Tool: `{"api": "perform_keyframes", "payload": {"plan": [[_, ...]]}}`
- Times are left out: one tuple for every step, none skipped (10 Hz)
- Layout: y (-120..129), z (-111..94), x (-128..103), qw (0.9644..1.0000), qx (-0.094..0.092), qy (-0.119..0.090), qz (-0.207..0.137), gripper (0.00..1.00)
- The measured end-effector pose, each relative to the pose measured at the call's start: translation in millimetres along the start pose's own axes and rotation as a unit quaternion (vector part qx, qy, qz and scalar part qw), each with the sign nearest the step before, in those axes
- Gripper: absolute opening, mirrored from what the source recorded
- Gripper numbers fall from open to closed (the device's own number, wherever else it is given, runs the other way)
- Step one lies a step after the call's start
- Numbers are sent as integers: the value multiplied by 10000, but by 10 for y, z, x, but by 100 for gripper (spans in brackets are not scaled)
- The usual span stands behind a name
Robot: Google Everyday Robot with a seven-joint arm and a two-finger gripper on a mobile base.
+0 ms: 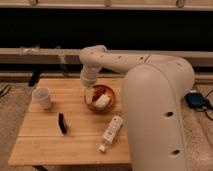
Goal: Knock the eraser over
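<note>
The eraser (pixel 62 123), a small thin black block, is on the wooden table (pixel 35 142) left of centre, and I cannot tell whether it stands or lies. My white arm reaches in from the right and bends down at the table's far middle. My gripper (pixel 89 89) hangs at the arm's end over the left rim of a reddish bowl (pixel 111 106), well behind and to the right of the eraser and apart from it.
A white cup (pixel 42 98) stands at the table's far left. The bowl holds pale food pieces (pixel 101 100). A long white remote-shaped stick (pixel 111 132) lies near the front right. My arm's bulky body (pixel 160 115) covers the table's right side.
</note>
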Motion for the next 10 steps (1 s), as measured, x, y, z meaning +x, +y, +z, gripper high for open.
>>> {"api": "perform_keyframes", "payload": {"plan": [[123, 9, -182, 9998, -23, -34, -216, 80], [270, 28, -422, 9987, -73, -78, -492, 80], [354, 44, -579, 9976, -113, -103, -682, 80], [446, 61, -762, 9957, -167, -123, -905, 80], [527, 82, -921, 9936, -226, -139, -1100, 80], [656, 126, -1147, 9898, -334, -164, -1372, 80], [743, 157, -1258, 9875, -405, -176, -1510, 80], [870, 200, -1394, 9841, -520, -188, -1688, 80], [990, 251, -1497, 9804, -659, -192, -1849, 80], [1101, 307, -1553, 9770, -798, -191, -1967, 80]]}}
